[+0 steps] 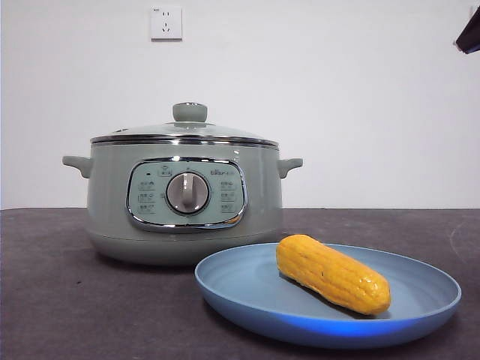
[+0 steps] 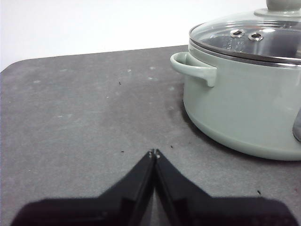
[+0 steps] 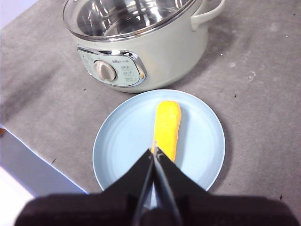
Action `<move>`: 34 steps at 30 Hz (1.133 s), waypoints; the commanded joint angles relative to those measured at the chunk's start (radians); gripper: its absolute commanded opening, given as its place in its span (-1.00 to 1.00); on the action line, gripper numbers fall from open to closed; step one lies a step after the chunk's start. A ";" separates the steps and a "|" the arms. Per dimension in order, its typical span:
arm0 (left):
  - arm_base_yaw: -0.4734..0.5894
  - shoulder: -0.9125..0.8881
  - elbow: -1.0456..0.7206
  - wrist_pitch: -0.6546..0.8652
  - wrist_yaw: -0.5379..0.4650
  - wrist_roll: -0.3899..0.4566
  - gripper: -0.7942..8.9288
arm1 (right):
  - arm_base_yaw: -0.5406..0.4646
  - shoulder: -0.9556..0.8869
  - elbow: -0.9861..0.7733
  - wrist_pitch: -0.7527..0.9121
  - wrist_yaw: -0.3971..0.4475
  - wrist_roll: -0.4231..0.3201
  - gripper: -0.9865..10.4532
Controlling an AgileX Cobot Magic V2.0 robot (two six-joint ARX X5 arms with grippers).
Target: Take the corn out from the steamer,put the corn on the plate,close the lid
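Note:
The corn [image 1: 334, 274] [image 3: 168, 128] lies on its side on the light-blue plate [image 1: 247, 285] [image 3: 122, 141], in front of the steamer. The sage-green steamer [image 1: 184, 202] [image 2: 240, 103] [image 3: 160, 52] stands behind the plate with the glass lid [image 1: 187, 133] [image 2: 249, 40] [image 3: 127, 19] resting on its rim. My right gripper [image 3: 155, 150] hangs shut and empty above the plate, over the corn's near end. Low beside the steamer's handle, over bare table, my left gripper [image 2: 154, 152] is shut and holds nothing.
A dark grey mat [image 1: 67, 300] covers the table. A white wall with a socket [image 1: 166, 22] stands behind. A black arm tip [image 1: 470, 34] shows at the front view's top right corner. The table's edge [image 3: 42, 160] runs close to the plate.

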 commanded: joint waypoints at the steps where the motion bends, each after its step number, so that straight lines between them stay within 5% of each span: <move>1: 0.003 -0.003 -0.014 0.005 -0.002 -0.007 -0.84 | 0.001 -0.002 -0.005 0.002 0.003 -0.002 -0.83; 12: 0.003 -0.003 -0.014 0.005 -0.002 -0.007 -0.84 | -0.026 -0.029 -0.005 -0.002 0.003 -0.010 -0.83; 22: 0.003 -0.003 -0.014 0.005 -0.002 -0.007 -0.84 | -0.380 -0.177 -0.006 0.044 -0.008 -0.219 -0.83; 28: 0.003 -0.003 -0.014 0.005 -0.002 -0.007 -0.84 | -0.533 -0.273 -0.084 0.201 -0.029 -0.258 -0.83; 34: 0.003 -0.003 -0.014 0.005 -0.002 -0.007 -0.84 | -0.571 -0.370 -0.303 0.439 -0.028 -0.256 -0.83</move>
